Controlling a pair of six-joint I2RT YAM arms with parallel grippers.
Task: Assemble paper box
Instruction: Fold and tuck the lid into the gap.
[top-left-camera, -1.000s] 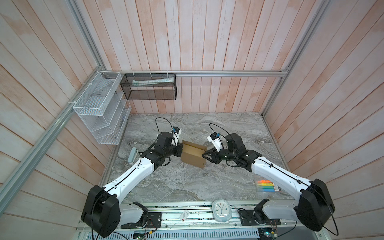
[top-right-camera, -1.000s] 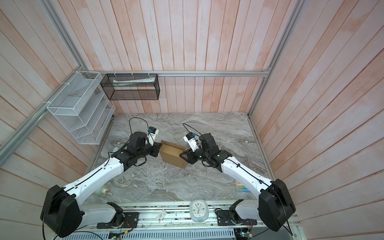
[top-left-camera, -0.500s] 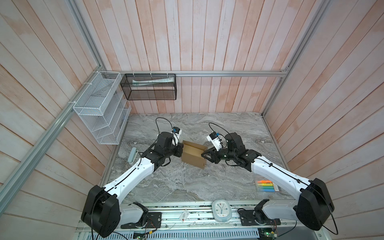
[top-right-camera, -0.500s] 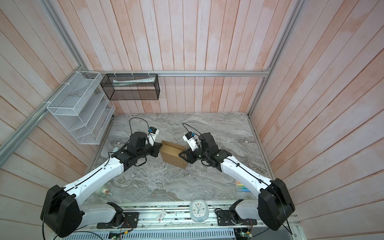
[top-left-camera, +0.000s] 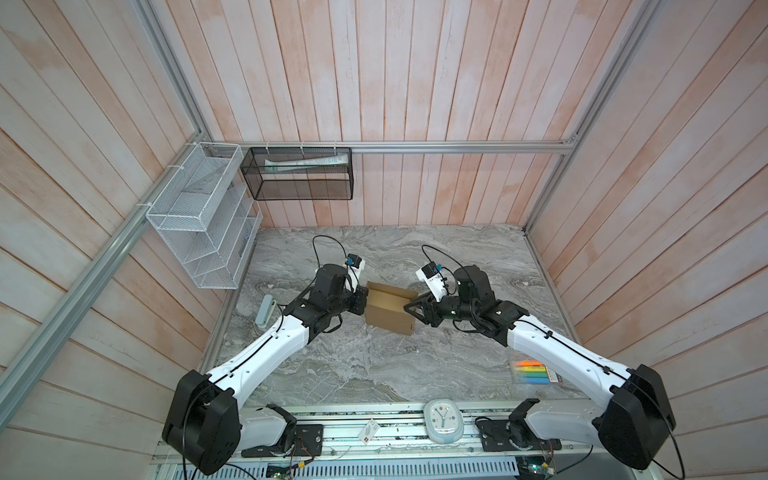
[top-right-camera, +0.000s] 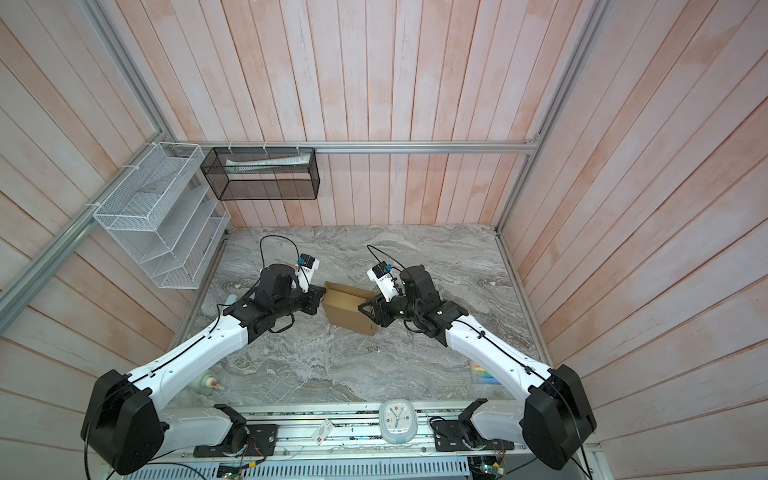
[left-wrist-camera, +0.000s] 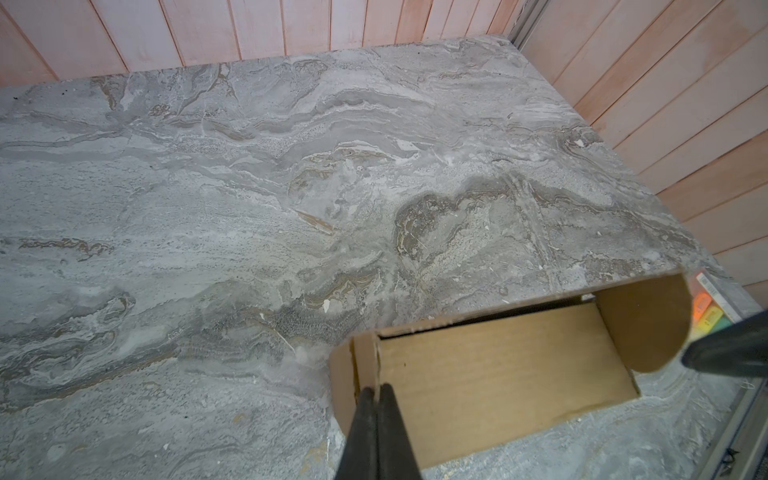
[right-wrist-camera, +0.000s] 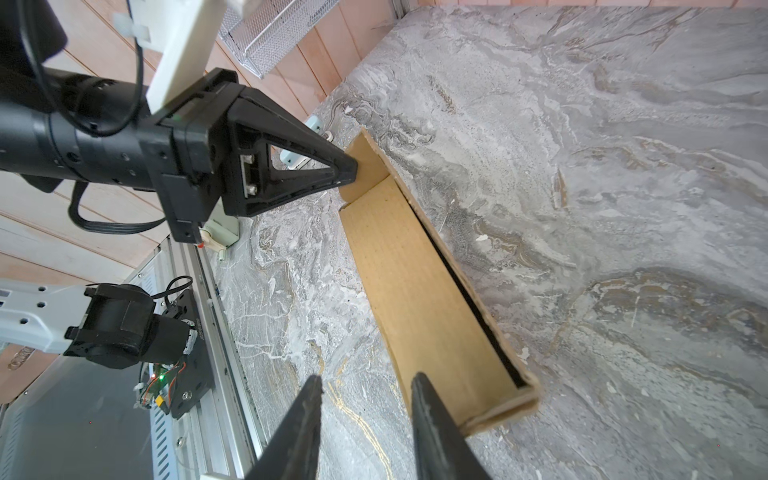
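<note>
- Two white-and-black robot arms meet at the plain brown corrugated cardboard paper box (top-left-camera: 388, 313). It is held up above the grey marble-patterned tabletop (top-left-camera: 374, 365), about midway between left and right and slightly toward the far side.
- Little has shifted over the last second: in both top views the box and the left arm sit almost where they were, but the right arm has moved slightly.
- The left gripper (left-wrist-camera: 377, 388) is pinched tight on a thin upright cardboard edge at the box's left end, beside the rounded flap there.
- The right gripper (right-wrist-camera: 366, 379) has its jaws partly apart with only bare tabletop between them, and it holds nothing. One of its fingers (right-wrist-camera: 432, 415) lies just beside the corner at the box's right end.
- In the left wrist view a dark fingertip of the right gripper reaches the rounded flap at the box's right end. I cannot tell whether it touches the flap.
- The box is partly folded, and a dark slit shows along its far long edge.
</note>
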